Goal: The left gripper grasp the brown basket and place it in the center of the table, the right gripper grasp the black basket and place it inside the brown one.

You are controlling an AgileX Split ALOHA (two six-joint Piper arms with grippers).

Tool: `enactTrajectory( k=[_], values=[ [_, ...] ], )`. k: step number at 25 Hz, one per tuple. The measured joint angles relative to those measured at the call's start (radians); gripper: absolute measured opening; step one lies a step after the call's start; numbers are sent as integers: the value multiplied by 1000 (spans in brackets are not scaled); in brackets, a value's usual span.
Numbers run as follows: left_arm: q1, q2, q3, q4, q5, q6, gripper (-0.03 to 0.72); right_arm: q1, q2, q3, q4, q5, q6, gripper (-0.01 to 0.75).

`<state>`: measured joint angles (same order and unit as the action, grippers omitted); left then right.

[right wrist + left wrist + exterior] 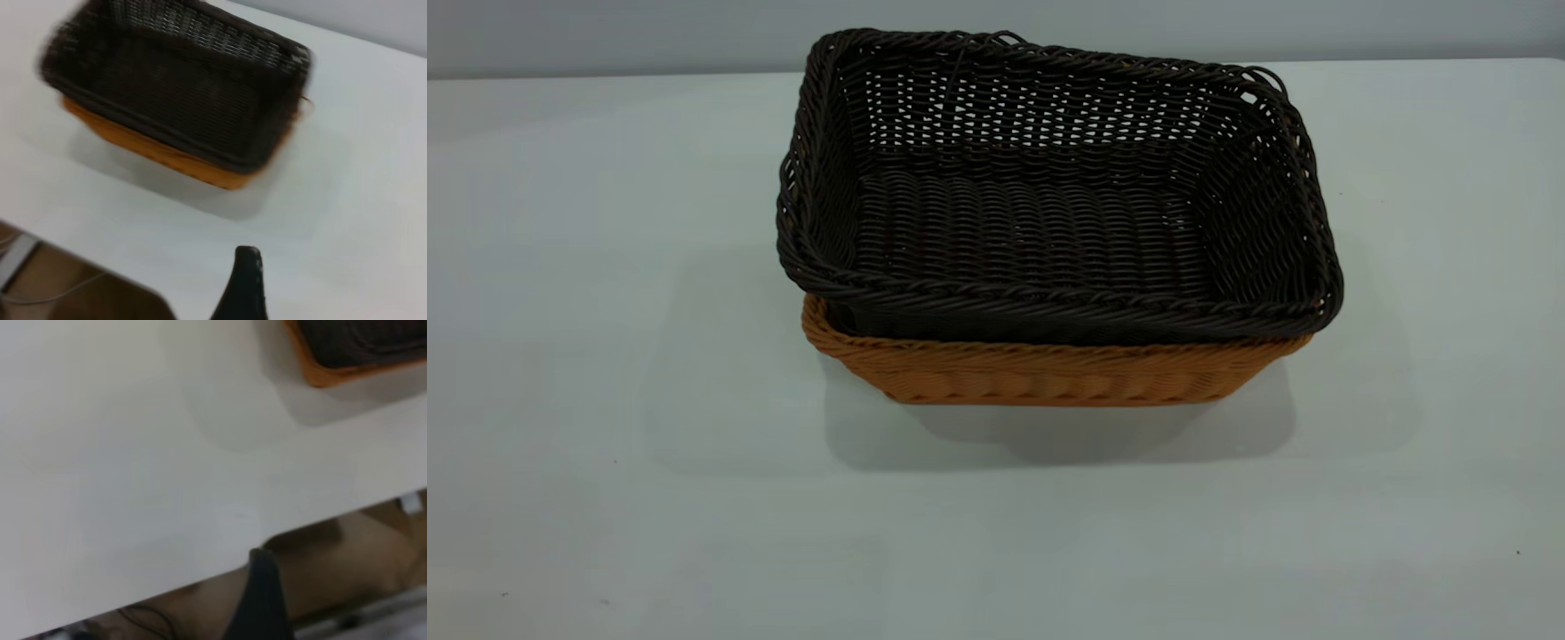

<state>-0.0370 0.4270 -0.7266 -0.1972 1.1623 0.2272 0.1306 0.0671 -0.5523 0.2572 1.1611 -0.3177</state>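
**Black basket nested in the brown one at mid-table**

At the middle of the table (605,400), the brown basket (1049,373) rests flat on the pale surface. Inside it sits the black basket (1049,231), nested slightly askew, so its braided rim stands above the brown rim and is tilted a little higher toward the far side. Only the near wall and a strip of rim of the brown basket show beneath it.

Neither arm appears in the exterior view. Each wrist view shows a single dark fingertip of its own arm, left gripper (261,600) and right gripper (243,287), both well apart from the baskets and holding nothing; whether their jaws are released or clenched cannot be told.
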Motion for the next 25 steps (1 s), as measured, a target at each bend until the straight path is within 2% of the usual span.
enactTrajectory(
  k=[6,12,16,25],
  values=[
    [0,-181,57,76,-2,-49,549,0,-64,72,-55,-20,58,594],
    [0,-319,143,89,-9,-53,549,0,-84,74,-56,-28,62,594],
    [0,-363,211,96,-54,-68,549,0,-84,74,-55,-30,62,594],
    [0,-371,240,93,-55,-162,549,0,-84,74,-50,-32,66,594]
  ],
)
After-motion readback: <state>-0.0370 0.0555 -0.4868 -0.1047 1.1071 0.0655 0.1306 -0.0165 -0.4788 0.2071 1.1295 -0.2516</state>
